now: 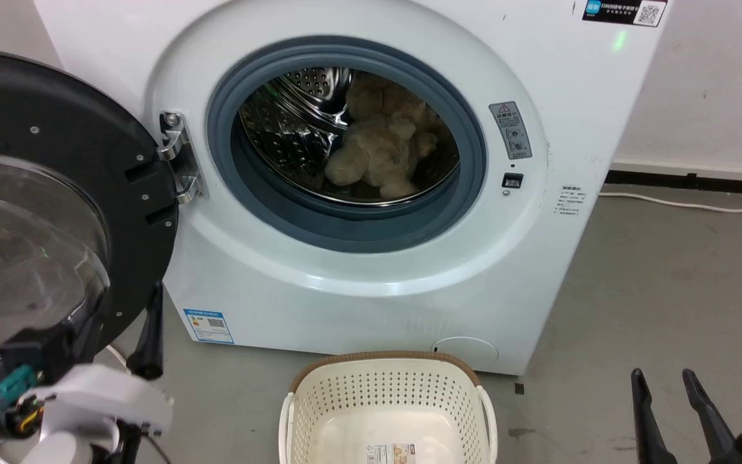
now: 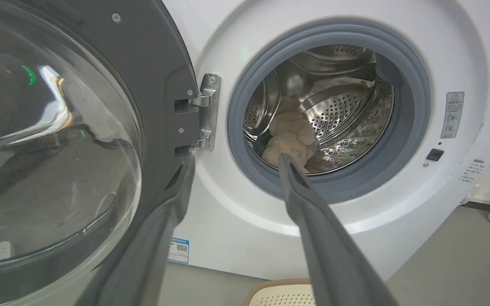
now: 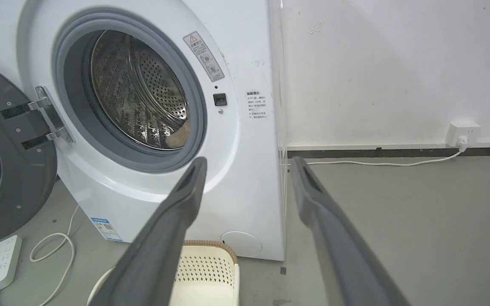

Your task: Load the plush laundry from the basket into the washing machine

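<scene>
grey floor (image 1: 654,277), white wall (image 1: 712,84). head view: plush (image 1: 384,148) lies inside the washer (image 1: 358,303) at 12 o'clock, basket (image 1: 387,386) at 6. left wrist view: left gripper (image 2: 236,158) wide, bare, by the door (image 2: 155,63) at 9, likely to shut it. right wrist view: right gripper (image 3: 249,161) wide, idle.

Washing machine (image 1: 371,303) front: warning-triangle sticker (image 1: 511,130) at mid-right, blue QR label (image 1: 208,325) lower left, black QR sticker (image 1: 624,11) top right. Wording too small to read.

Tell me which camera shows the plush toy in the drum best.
The head view: the plush toy lies unobstructed in the drum. The left wrist view shows it partly behind the left gripper; the right wrist view catches a beige sliver.
</scene>
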Available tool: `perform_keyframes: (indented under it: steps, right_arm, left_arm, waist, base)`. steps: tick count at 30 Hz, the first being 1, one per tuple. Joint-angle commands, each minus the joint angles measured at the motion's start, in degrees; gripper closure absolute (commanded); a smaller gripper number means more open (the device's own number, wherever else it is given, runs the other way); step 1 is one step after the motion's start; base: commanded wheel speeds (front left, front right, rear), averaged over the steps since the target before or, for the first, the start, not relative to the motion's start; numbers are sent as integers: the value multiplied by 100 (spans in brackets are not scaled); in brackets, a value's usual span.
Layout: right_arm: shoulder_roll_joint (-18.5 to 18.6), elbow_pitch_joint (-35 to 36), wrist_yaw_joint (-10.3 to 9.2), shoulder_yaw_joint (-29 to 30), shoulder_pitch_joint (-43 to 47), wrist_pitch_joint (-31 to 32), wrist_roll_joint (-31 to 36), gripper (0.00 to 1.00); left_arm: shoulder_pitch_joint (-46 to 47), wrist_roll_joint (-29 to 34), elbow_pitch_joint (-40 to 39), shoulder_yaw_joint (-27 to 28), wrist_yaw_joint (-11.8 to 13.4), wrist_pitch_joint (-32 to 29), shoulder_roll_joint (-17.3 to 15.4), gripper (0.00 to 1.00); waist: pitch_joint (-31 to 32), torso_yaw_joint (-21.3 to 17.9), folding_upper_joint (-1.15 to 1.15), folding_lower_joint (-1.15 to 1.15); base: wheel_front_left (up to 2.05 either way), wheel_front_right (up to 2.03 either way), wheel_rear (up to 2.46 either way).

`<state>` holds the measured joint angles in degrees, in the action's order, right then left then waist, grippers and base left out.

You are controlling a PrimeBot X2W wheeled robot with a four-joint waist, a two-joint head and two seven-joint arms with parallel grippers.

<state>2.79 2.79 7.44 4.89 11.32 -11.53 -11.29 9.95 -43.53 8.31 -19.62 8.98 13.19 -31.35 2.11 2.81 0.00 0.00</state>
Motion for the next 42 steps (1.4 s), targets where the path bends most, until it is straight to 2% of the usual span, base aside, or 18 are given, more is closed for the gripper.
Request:
perform_keyframes:
  steps: [1,10,18,22,31,42]
  right_arm:
    - [9,-24,5,2,68,-56,-46,0]
    - [9,-73,5,-52,298,-195,-138,0]
    - [9,-47,5,-89,484,-275,-213,0]
    - [9,-46,5,-140,542,-304,-228,0]
    - [9,-25,5,-201,625,-325,-215,0]
    - [9,41,5,-235,668,-316,-129,0]
  left_arm:
    - [-164,13,-92,30,33,45,-43,0]
    - [-895,65,-562,311,-74,161,-79,0]
    - [-1239,193,-755,695,-80,178,160,0]
    - [-1518,355,-787,898,-209,179,372,0]
    - [-1806,538,-673,934,-434,180,474,0]
    - [-1726,548,-571,864,-495,126,421,0]
  waist:
    - [17,11,0,0]
    - [66,36,0,0]
    - [64,67,0,0]
    - [54,45,0,0]
    - [48,30,0,0]
    - [11,59,0,0]
  base:
    - [0,0,0]
    - [0,0,0]
    - [0,0,0]
    - [0,0,0]
    - [0,0,0]
    - [0,0,0]
